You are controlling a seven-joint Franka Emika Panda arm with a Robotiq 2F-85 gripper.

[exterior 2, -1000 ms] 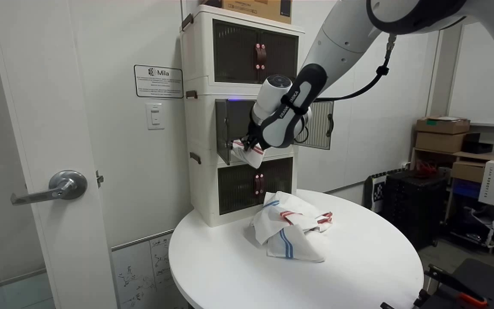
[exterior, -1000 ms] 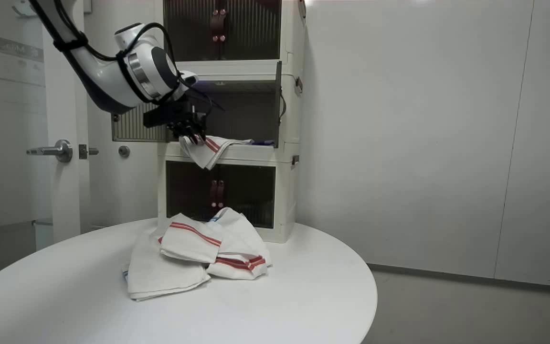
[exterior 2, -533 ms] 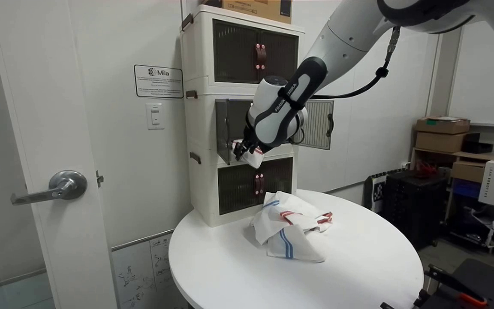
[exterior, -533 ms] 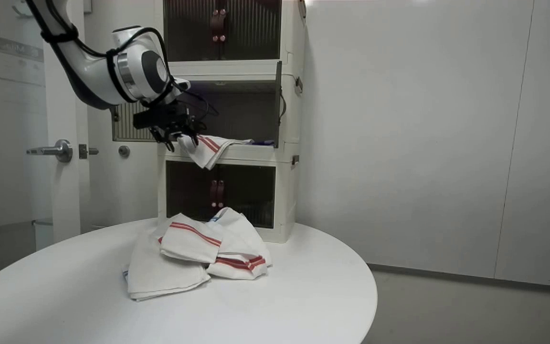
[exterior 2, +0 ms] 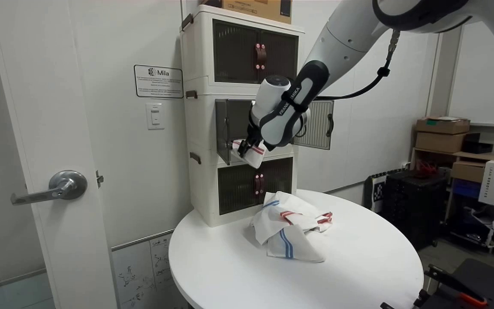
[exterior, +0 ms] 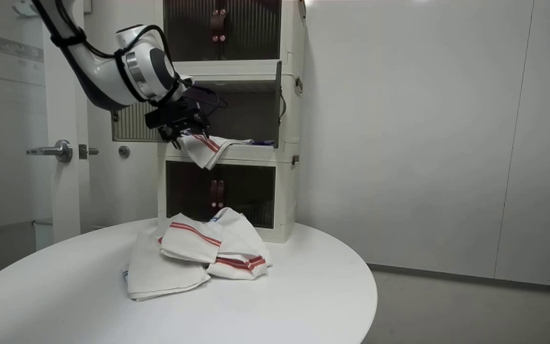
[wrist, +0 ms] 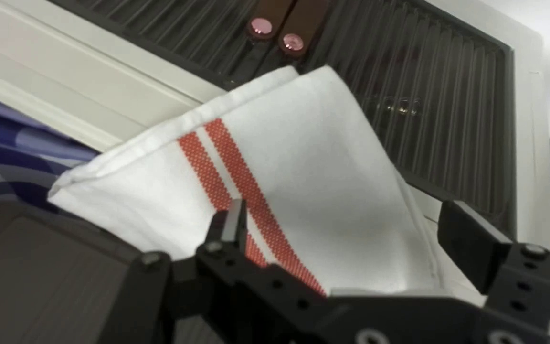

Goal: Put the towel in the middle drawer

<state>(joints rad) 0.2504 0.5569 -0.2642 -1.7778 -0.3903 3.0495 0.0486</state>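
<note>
Two fingers (wrist: 470,243) stood wide apart on my gripper (wrist: 344,210), and through the wrist view I looked past them straight at the white towel (wrist: 332,153). One fingertip showed in front of its red stripes; the other showed just beyond the towel's edge. Whether either touched cloth, I could not tell from my end. In both exterior views the towel lay right at the fingertips, partly over the front ledge (exterior: 253,152) of the middle compartment (exterior: 246,112), with a corner hanging below the tool. Inside, just beside the towel, I saw a blue-and-white cloth (wrist: 17,143). The compartment's ribbed doors (exterior 2: 317,124) were swung out on either side of the gripper. Above the tool sat the upper compartment (exterior: 251,28), closed. Under it came the lower compartment (exterior: 251,191), closed as well, and farther down a heap of striped towels (exterior: 170,274) on the round white table (exterior: 313,296).
</note>
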